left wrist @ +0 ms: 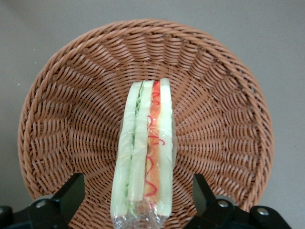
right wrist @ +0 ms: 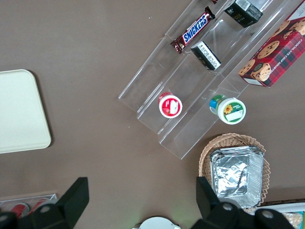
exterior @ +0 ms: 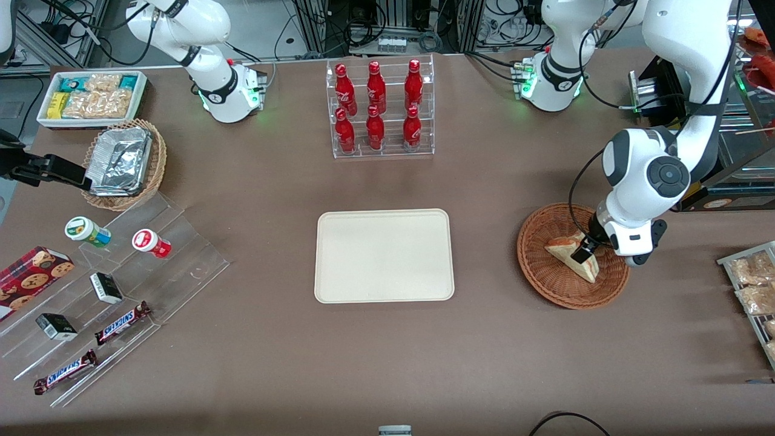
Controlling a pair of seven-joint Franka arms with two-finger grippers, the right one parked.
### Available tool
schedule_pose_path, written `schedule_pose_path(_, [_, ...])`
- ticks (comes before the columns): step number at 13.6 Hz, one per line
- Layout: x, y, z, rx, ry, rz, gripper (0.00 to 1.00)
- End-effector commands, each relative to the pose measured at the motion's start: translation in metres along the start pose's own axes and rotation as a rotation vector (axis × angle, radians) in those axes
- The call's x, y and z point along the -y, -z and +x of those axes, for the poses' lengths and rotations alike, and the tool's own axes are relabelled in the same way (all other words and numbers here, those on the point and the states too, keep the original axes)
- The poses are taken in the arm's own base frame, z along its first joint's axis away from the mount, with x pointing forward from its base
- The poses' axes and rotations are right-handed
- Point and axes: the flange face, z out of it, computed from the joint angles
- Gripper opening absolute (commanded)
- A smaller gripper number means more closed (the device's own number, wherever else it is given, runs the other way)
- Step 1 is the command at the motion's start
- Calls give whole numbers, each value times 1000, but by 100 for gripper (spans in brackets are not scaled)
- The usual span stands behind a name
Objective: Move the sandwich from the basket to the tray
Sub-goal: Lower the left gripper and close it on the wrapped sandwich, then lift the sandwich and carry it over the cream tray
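- My gripper (left wrist: 138, 200) hangs above the basket (exterior: 539, 269), fingers (left wrist: 71, 191) spread wide to either side of the sandwich (left wrist: 145, 152), with clear gaps and no contact that I can see.
- The sandwich lies in the basket's middle, its striped cut edge turned up toward my wrist; its long axis runs between my fingers, away from my wrist.
- Pale bread, green and red filling, glossy clear wrap; the round, reddish-brown wicker is tightly woven.
- The flat cream tray (exterior: 384, 255) lies well apart toward the parked arm; a clear rack of red bottles (exterior: 378, 109) stands farther from the front camera.
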Motion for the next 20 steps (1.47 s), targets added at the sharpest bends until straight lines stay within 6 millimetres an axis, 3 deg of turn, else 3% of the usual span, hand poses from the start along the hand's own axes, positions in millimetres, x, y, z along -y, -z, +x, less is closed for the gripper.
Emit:
schedule_pose_path(1, [5, -13, -6, 6, 19, -3, 100])
schedule_pose_path(8, [7, -27, -8, 13, 42, 4, 99])
schedule_pose_path(9, [5, -26, -7, 4, 59, -8, 87])
schedule_pose_path(11, [2, -32, -8, 1, 97, -14, 49])
schedule_pose_path(13, [-3, -34, -13, 2, 87, -14, 19])
schedule_pose_path(14, [-4, -32, -12, 0, 85, -17, 14])
schedule_pose_path(16, [-11, -23, -11, -8, 65, -29, 13])
schedule_pose_path(18, [-22, 1, -17, -20, 27, -34, 12])
schedule_pose_path(20, [-35, 42, -22, 5, -44, 11, 12])
